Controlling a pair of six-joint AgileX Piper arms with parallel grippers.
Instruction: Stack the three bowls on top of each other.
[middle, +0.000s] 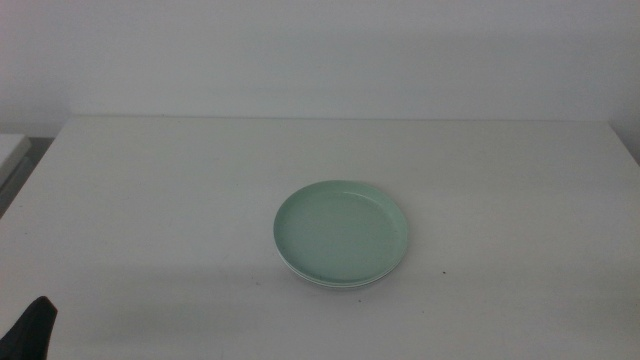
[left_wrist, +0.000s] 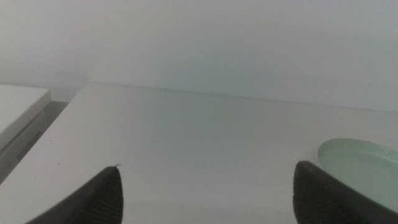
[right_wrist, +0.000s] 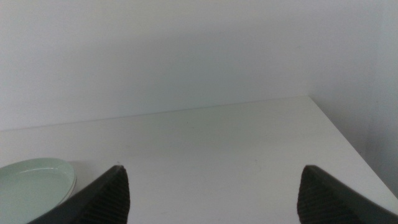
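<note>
A pale mint green bowl (middle: 341, 232) lies a little right of the table's middle, on top of a stack. A thin white rim (middle: 330, 286) of a bowl peeks out under its near edge; whatever else lies beneath is hidden. The left wrist view catches the green bowl (left_wrist: 364, 169) beside one jaw, and the right wrist view shows the same green bowl (right_wrist: 34, 180) beside one of its jaws. My left gripper (left_wrist: 208, 167) is open with nothing in it, its dark tip (middle: 33, 325) at the table's near left corner. My right gripper (right_wrist: 212, 168) is open too, empty, and out of the middle view.
The white table (middle: 150, 200) runs back to a plain white wall. A lower white surface (middle: 10, 150) stands beyond the table's left edge. The table's right edge (right_wrist: 348, 143) shows in the right wrist view.
</note>
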